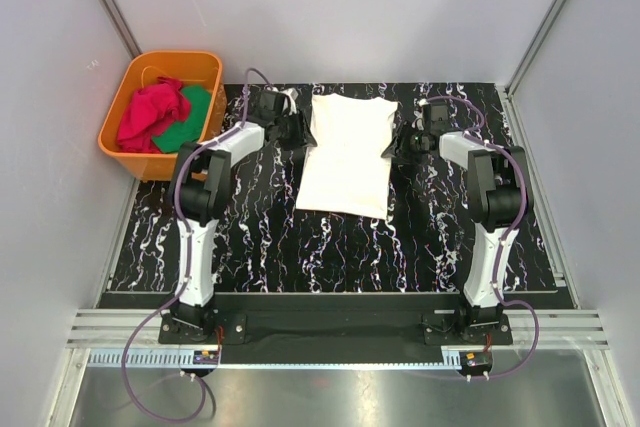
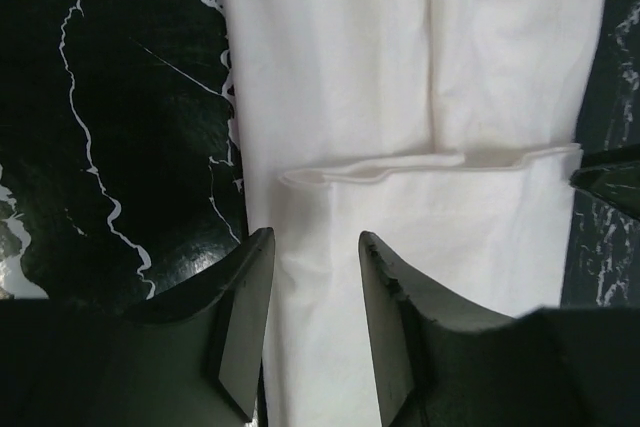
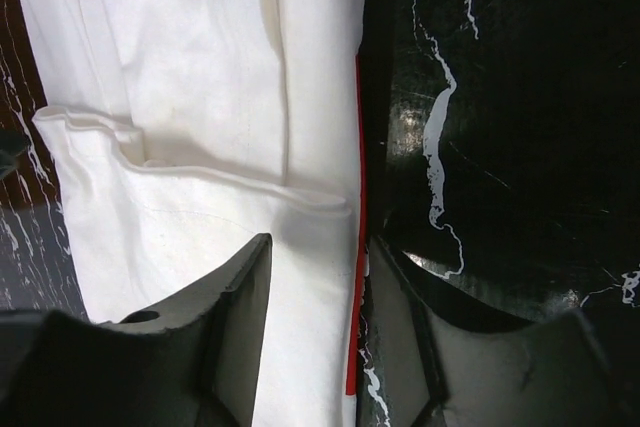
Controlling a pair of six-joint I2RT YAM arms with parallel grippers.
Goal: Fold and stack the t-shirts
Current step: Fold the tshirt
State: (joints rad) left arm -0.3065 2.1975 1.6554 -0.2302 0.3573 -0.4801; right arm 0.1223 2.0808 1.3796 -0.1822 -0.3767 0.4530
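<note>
**A:** Where is the white t-shirt [image 1: 345, 152] relative to the fingers?

**B:** It lies flat on the black marbled table [image 1: 250, 247], sides tucked in and one end turned over. The left gripper [image 2: 315, 247] straddles one long edge. Cloth fills the gap between its fingers, and the flap's edge [image 2: 430, 159] runs across just ahead of the tips. The right gripper [image 3: 318, 247] mirrors it, with the opposite edge between its fingers and bare table outside the outer one.

**A:** Is either one holding the shirt?

**B:** I judge not. Both pairs stand partly apart, the cloth lies flat between them, and nothing is pinched.

**A:** So what's the step in hand?

**B:** Probably taking the doubled end at both edges and carrying it over the rest. The tips should press down to the table and close so that both layers bunch between the pads. Both grippers should close together, lift only just clear and travel at one pace, so the edge stays straight. They should set it square before letting go.

**A:** What could go wrong?

**B:** Catching only the top layer, which would let the flap unroll. There's also a thin red line [image 3: 352, 347] just inside the right gripper's outer finger, and I can't tell what it is.

**A:** And the stack?

**B:** The red cloth [image 1: 150, 117] sits bundled in the orange tub [image 1: 120, 142], well beyond the left fingers.
</note>
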